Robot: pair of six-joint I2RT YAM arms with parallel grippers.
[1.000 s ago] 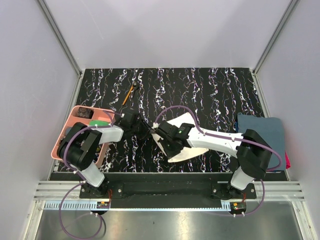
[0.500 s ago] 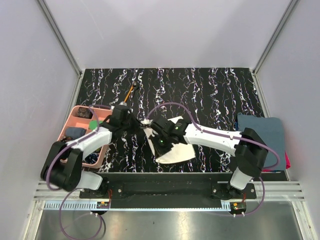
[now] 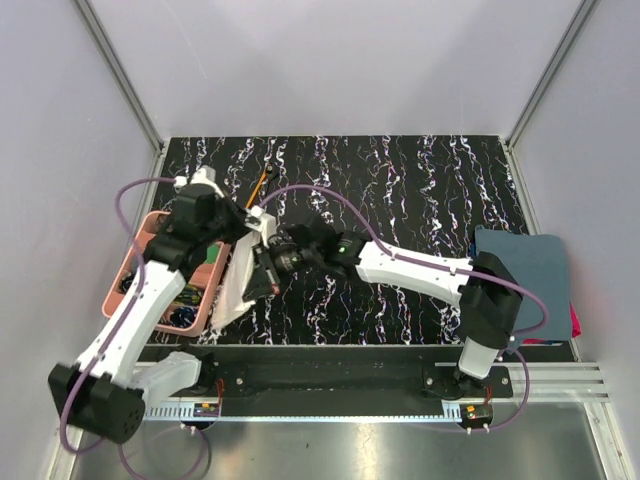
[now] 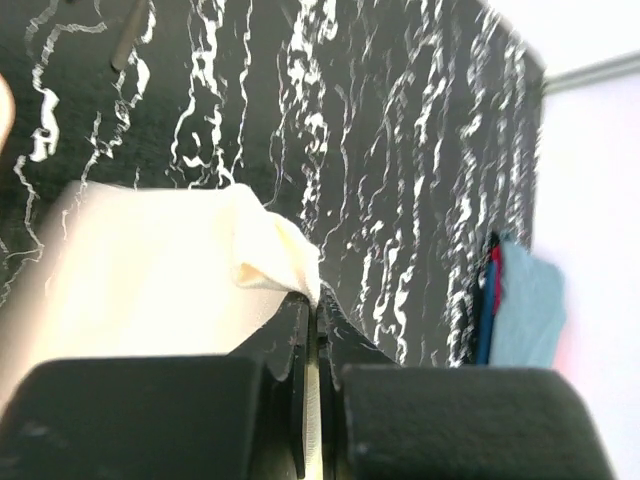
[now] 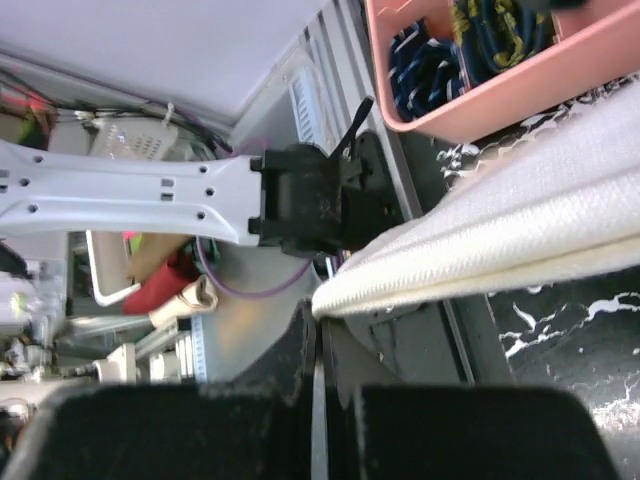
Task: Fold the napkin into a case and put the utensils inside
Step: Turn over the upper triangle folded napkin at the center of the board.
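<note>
The cream napkin (image 3: 232, 285) hangs stretched between my two grippers, just right of the pink tray. My left gripper (image 3: 253, 217) is shut on the napkin's upper corner (image 4: 290, 265), and the cloth (image 4: 140, 280) spreads to the left in the left wrist view. Lower down, my right gripper (image 3: 264, 278) is shut on the napkin's folded edge (image 5: 500, 235), nipped at its end between the fingertips (image 5: 318, 312). The orange-handled stick (image 3: 260, 184) lies on the table behind the left gripper. The black spoon I cannot make out against the dark table.
A pink compartment tray (image 3: 142, 256) with small items sits at the left edge and shows from close by (image 5: 480, 95) in the right wrist view. A dark blue-grey towel (image 3: 527, 264) lies at the right edge, over something red. The black marbled tabletop (image 3: 400, 190) has walls on three sides.
The left gripper closed on the napkin's corner and rose toward the back left. Both arms swung left, carrying the napkin from the table's middle to beside the pink tray.
</note>
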